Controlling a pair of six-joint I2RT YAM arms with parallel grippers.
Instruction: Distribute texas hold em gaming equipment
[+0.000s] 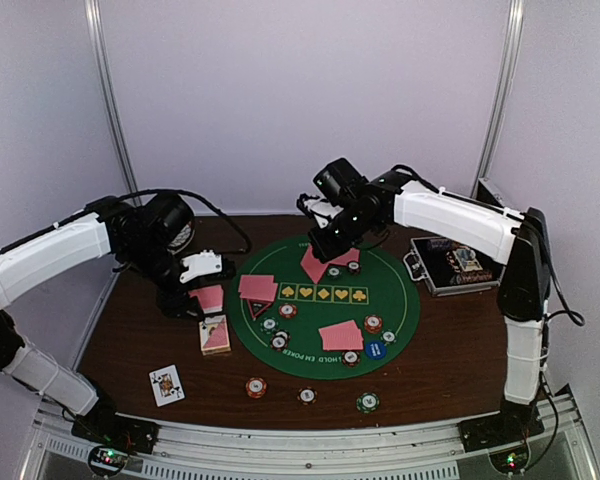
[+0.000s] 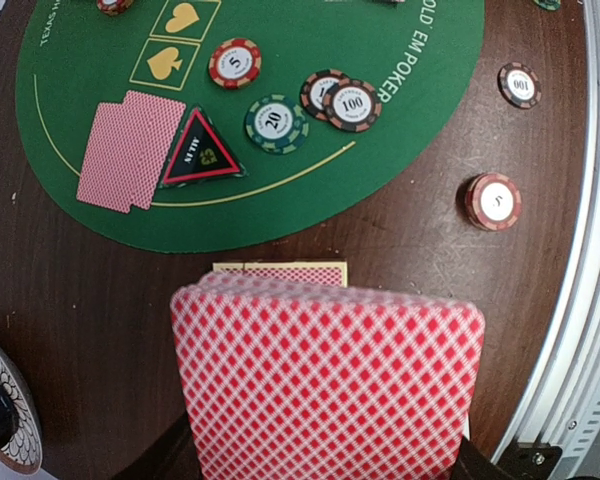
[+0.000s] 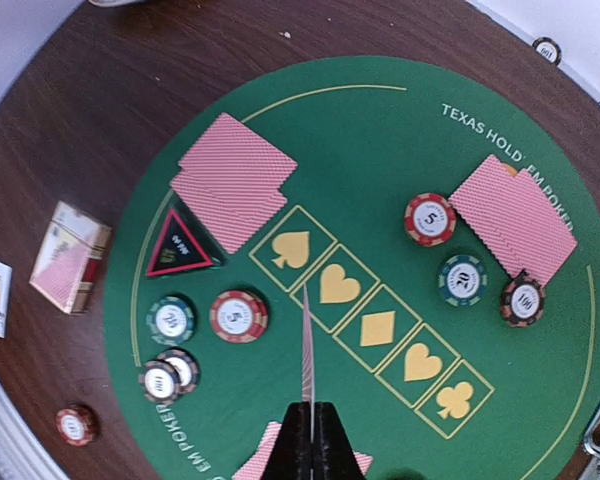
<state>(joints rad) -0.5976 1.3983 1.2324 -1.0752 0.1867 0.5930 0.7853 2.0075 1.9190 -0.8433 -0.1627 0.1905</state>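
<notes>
right wrist: right gripper fingers pinch a card, edge-on ahead of them; light, floppy, slick, so hold near its edge. left gripper: cannot tell.

Even soft light, faint shadows, slight blur

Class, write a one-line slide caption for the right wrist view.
Right gripper pinches a card edge-on above the green poker mat, with face-down cards, chips and a red triangle laid out.
</notes>
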